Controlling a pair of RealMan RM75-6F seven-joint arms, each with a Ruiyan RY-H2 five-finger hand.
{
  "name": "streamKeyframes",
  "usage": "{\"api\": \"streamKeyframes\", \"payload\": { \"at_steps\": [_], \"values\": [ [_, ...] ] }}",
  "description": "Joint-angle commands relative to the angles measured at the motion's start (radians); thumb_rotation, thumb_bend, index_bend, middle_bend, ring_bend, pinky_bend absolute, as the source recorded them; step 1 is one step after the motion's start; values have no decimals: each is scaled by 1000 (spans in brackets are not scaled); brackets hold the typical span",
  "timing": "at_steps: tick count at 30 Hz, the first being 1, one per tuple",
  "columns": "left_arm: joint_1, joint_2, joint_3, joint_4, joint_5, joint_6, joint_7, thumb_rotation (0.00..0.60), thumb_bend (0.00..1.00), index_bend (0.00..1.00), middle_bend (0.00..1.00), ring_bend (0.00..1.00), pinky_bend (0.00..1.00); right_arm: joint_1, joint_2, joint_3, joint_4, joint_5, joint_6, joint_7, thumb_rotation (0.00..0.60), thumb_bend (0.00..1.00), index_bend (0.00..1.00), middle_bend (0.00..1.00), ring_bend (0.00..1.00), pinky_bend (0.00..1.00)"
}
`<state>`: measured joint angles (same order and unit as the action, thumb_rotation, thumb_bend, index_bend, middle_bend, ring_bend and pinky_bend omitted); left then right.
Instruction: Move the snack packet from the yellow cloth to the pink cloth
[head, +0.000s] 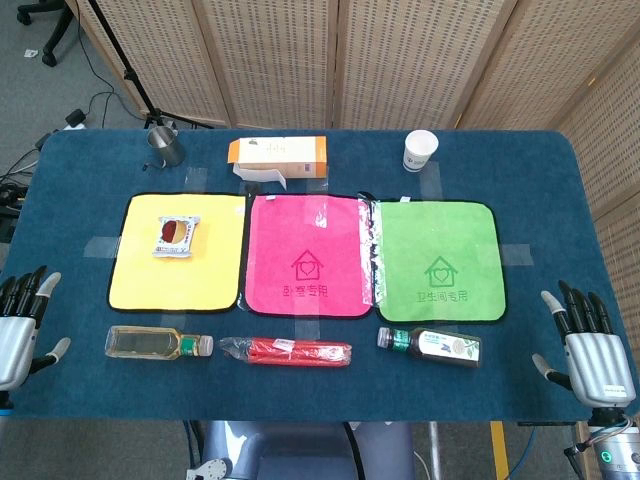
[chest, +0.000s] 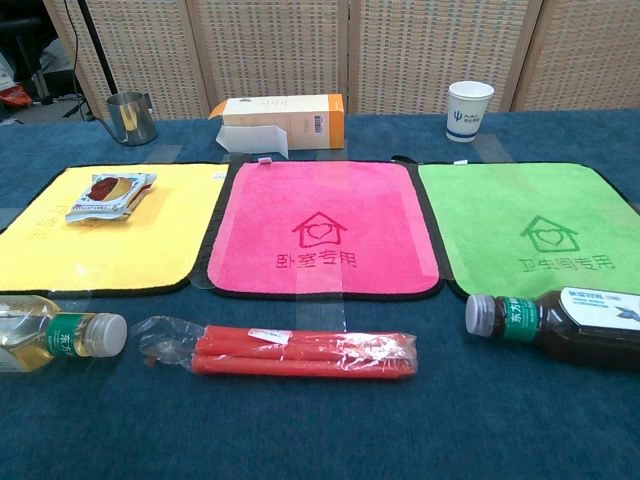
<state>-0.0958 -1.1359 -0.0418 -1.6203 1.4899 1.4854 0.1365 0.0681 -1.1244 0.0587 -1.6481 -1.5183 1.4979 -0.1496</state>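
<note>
The snack packet (head: 176, 236) (chest: 110, 194), clear wrap with a red-brown snack inside, lies on the upper middle of the yellow cloth (head: 180, 275) (chest: 120, 250). The pink cloth (head: 305, 255) (chest: 320, 205) lies bare just to its right. My left hand (head: 20, 325) hovers over the table's near left edge, fingers apart, holding nothing. At the near right edge my right hand (head: 590, 350) is likewise spread and empty. Neither hand shows in the chest view.
A green cloth (head: 440, 260) lies right of the pink one. Along the front: a pale drink bottle (head: 158, 344), a bag of red sticks (head: 290, 351), a dark bottle (head: 432, 345). At the back: metal cup (head: 164, 147), carton (head: 278, 155), paper cup (head: 420, 150).
</note>
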Motion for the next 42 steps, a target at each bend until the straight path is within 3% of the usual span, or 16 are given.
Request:
{"api": "streamKeyframes", "payload": {
  "at_steps": [1,35,42],
  "values": [
    [0,0,1,-2,2,0,4,600,217,0,0,0,0,0,0,0,1,0,0,0,600,243,96,0,0,0],
    [-1,5,8,-33,6,-6,26,600,237,0,0,0,0,1,5,-12,-5,-3,-16,-3,600,247,96,0,0,0],
    [-26,6,-6,-79,-52,-83,-78,600,244,0,0,0,0,2,4,-12,-6,-3,-17,-6,600,247,96,0,0,0]
  ]
}}
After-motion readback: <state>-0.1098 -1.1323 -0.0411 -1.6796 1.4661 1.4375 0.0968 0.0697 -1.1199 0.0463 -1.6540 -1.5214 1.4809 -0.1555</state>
